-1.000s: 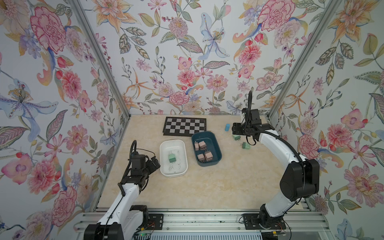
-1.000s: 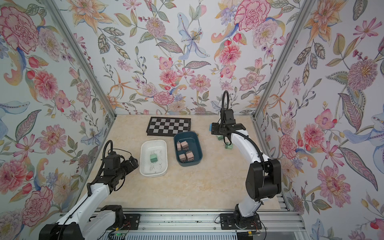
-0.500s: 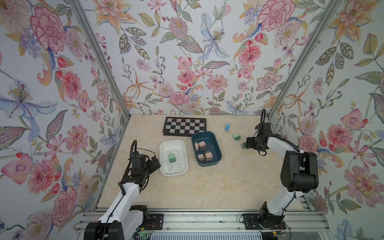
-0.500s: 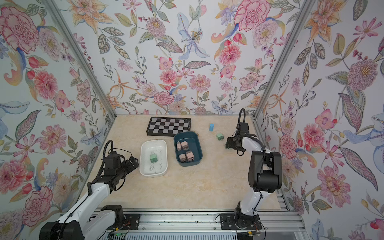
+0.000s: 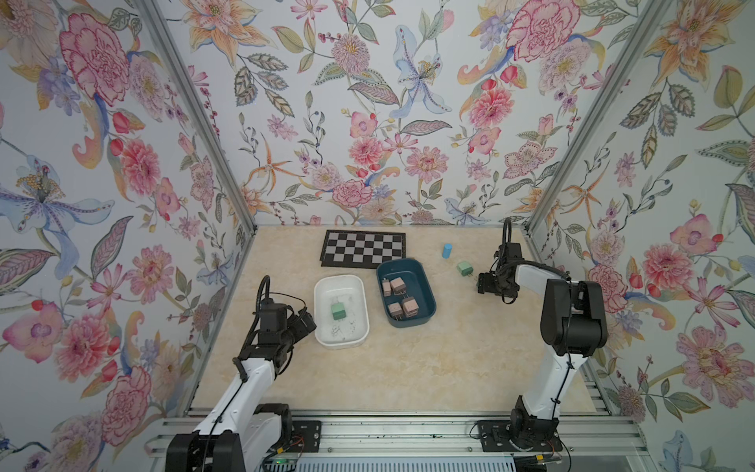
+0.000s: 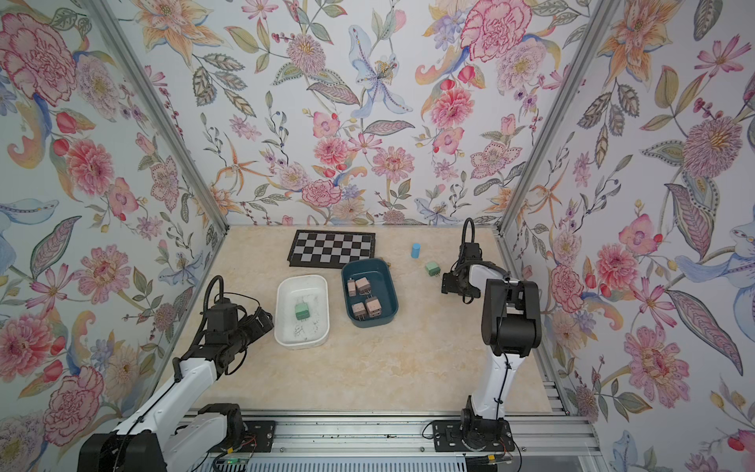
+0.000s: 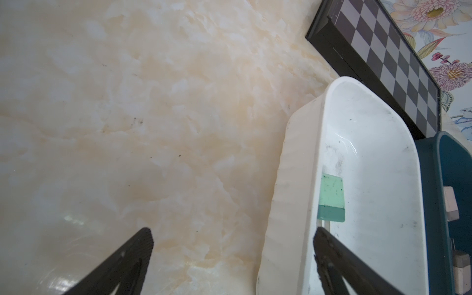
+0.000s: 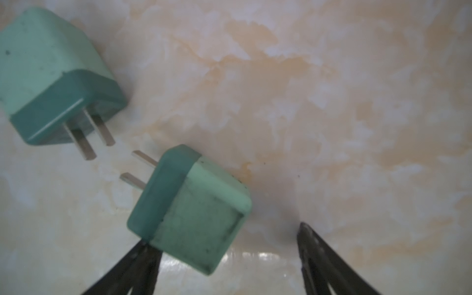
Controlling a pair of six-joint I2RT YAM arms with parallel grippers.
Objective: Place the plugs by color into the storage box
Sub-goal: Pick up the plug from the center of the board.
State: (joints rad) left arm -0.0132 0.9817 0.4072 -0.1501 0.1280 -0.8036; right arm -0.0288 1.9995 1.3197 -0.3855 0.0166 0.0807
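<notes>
Both gape: left gripper [image 7: 232, 231] by white tub [image 7: 293, 178], right gripper [image 8: 224, 233] around mint plug [image 8: 194, 212].

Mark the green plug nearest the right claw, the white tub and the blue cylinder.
green plug [image 8: 191, 212], right wrist view, middle of its body.
white tub [image 5: 341, 344], in a top view, its near rim.
blue cylinder [image 5: 447, 250], in a top view, its side.

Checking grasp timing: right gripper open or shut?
Open: the right gripper fingertips stand wide apart; a gap separates one from the green plug between them.
</notes>
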